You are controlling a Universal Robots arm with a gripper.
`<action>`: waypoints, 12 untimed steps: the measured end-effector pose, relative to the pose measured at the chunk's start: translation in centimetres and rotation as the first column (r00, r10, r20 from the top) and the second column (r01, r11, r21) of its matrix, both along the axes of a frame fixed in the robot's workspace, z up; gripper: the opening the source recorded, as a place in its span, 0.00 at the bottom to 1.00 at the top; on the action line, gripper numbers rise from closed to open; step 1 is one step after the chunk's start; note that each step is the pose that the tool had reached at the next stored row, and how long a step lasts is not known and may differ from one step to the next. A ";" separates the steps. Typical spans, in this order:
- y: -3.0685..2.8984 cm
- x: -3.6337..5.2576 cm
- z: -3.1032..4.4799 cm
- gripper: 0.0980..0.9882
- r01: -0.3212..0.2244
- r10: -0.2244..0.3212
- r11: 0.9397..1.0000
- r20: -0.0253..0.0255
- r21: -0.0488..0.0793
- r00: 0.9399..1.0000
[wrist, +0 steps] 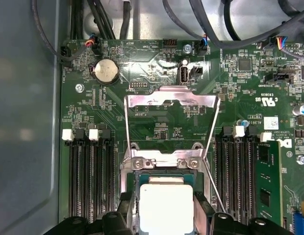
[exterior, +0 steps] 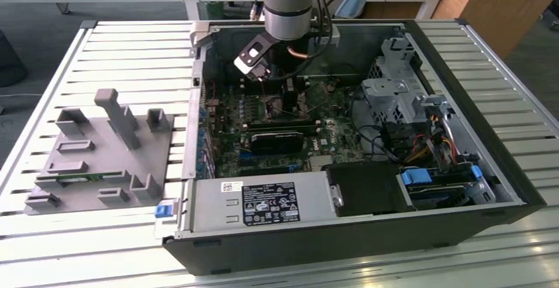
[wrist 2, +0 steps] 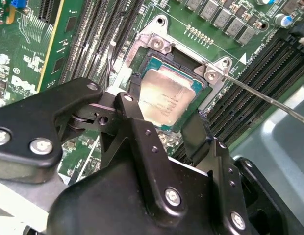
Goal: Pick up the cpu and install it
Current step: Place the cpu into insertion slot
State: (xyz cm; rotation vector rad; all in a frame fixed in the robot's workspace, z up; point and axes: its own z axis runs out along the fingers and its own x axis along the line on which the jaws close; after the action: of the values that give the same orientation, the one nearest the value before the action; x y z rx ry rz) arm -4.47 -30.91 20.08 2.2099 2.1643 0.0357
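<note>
Slatted metal table (exterior: 114,46) carries the open computer case (exterior: 515,196); my arm (exterior: 288,0) reaches into it, and its wrist covers the socket area in the exterior view. In both wrist views my gripper (wrist 2: 166,111) is open around the cpu (wrist 2: 164,98), one finger (wrist 2: 134,98) at each opposite edge. The chip rests in the motherboard socket (wrist 2: 157,46) below the raised load plate (wrist: 166,104). My gripper body hides the chip's near edge, so full seating cannot be confirmed.

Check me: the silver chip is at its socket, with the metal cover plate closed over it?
No. The cpu is at its socket, but the metal cover plate is swung open, off the chip, as the first wrist view shows.
</note>
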 end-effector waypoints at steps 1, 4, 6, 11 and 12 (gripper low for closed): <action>0.00 0.00 0.09 0.56 0.000 0.000 1.000 0.000 0.000 1.000; 0.01 0.01 0.24 0.56 0.000 0.000 1.000 0.000 -0.001 1.000; 0.00 0.00 0.29 0.56 0.000 0.000 1.000 0.000 -0.001 1.000; 0.00 0.00 0.36 0.56 0.000 0.000 1.000 0.000 -0.003 1.000; 0.00 0.00 0.37 0.56 0.000 0.000 1.000 0.000 -0.003 1.000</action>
State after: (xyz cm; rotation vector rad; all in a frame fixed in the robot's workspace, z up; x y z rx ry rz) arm -4.47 -30.91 20.45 2.2084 2.1630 0.0327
